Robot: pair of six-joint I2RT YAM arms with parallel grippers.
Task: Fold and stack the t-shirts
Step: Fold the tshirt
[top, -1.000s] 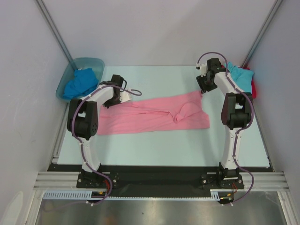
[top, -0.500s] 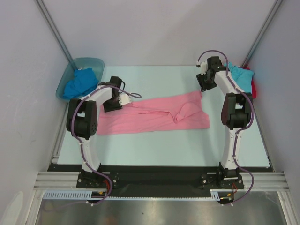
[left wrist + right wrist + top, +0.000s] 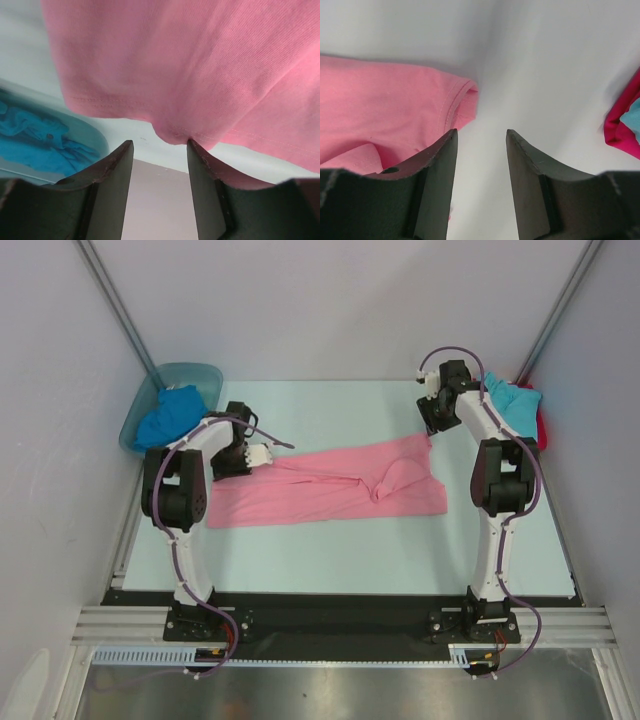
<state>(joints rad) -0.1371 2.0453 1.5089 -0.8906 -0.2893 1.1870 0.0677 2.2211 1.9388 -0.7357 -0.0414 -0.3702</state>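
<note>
The pink t-shirt (image 3: 330,485) lies flat as a long band across the middle of the pale table (image 3: 330,550), with some wrinkles toward its 3 o'clock end. The left gripper (image 3: 258,453) stands at the shirt's 10 o'clock corner. In its wrist view the two dark fingers (image 3: 107,170) are spread apart with nothing between them. The pink hem hangs just beyond their tips, and I cannot tell whether it touches them.

The right gripper (image 3: 432,422) is at the shirt's 1 o'clock corner. Its fingers are also released and hold nothing, and the stitched sleeve hem lies just beside one tip, on bare table.

The royal blue t-shirt (image 3: 168,418) lies crumpled in the blue-green tub (image 3: 195,373) at 10 o'clock of the table. At 2 o'clock the turquoise t-shirt (image 3: 510,405) rests against the red t-shirt (image 3: 541,426).
</note>
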